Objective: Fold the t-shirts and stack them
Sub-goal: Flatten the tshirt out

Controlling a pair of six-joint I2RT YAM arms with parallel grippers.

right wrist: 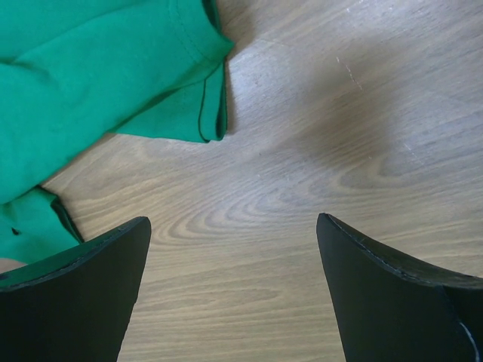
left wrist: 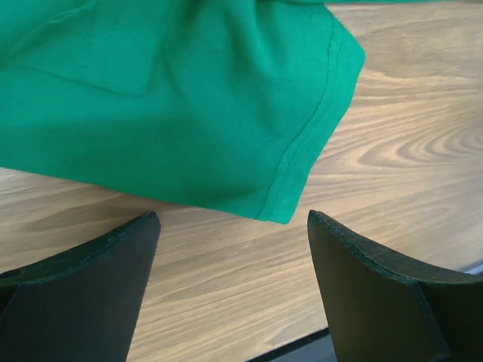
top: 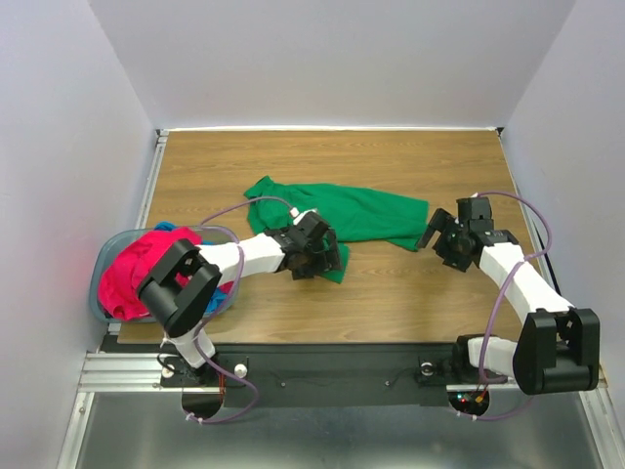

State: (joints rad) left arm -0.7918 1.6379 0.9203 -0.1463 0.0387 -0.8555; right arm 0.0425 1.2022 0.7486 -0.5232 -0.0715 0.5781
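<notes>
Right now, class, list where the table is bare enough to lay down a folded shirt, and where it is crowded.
Bare: the far strip of table between the green t-shirt and the back wall; the near strip between the left arm and right arm. Crowded: the near-left corner, where the basket holds the pink-red t-shirt.

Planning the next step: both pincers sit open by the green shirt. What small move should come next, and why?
Probably ease the left pincer forward onto the hemmed corner of the green shirt and close. That corner lies on the table just ahead of its open jaws, and the shirt lies bunched, so it needs spreading before folding.
</notes>
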